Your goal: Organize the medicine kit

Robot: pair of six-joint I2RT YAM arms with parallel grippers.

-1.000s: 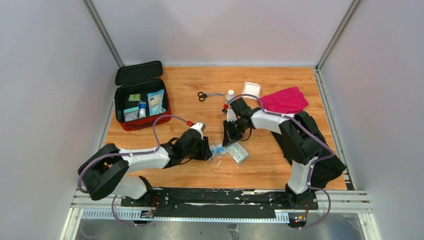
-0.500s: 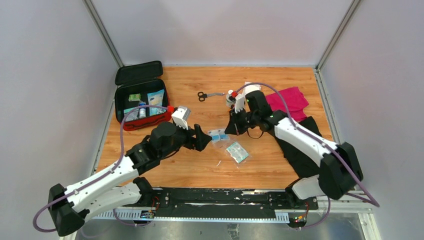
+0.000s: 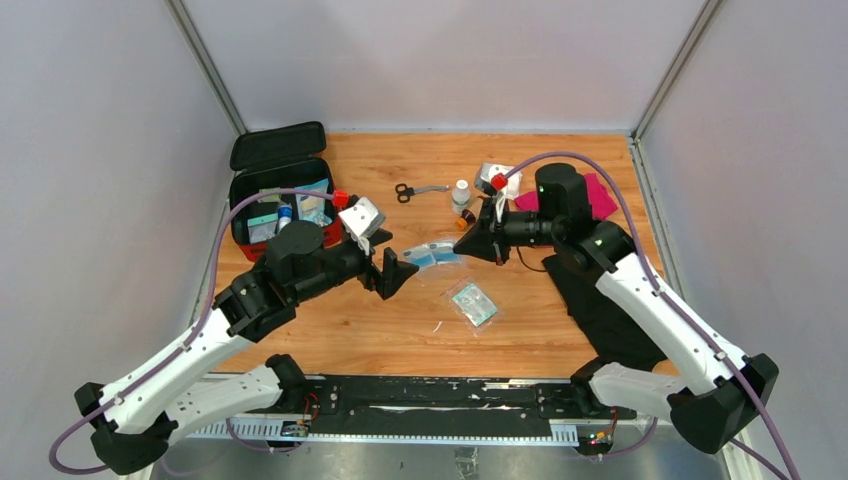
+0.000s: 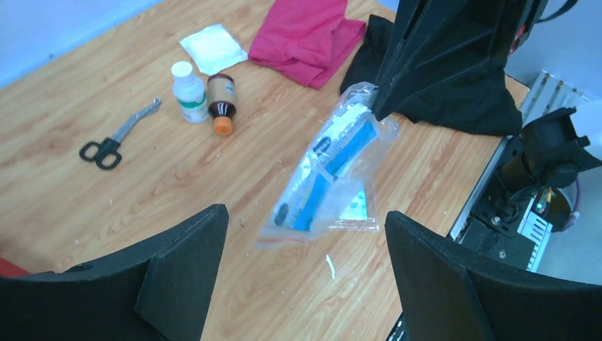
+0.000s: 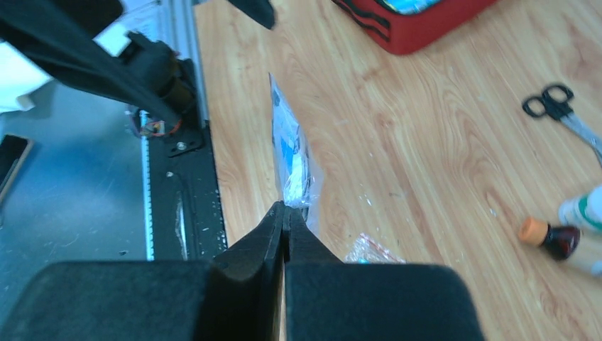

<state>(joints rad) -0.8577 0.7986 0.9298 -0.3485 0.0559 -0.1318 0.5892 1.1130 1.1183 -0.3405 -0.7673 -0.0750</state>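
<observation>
The right claw (image 5: 285,207) is pinched shut on a clear packet (image 4: 334,170); its long side points at the left claw (image 3: 394,272) (wide open, not touching); the medicine kit (image 3: 278,146) lies open far left on the tabletop (image 3: 400,330), nearer the left arm.

No legible text anywhere.
- Clear packet (image 4: 334,170): blue band with dark print, too blurred to read.
- White bottle (image 4: 187,91): greenish label, lettering too small.
- Brown bottle (image 4: 221,98): pale label, unreadable.
- Packs inside medicine kit (image 3: 290,247): coloured printing, nothing decipherable from above.
</observation>
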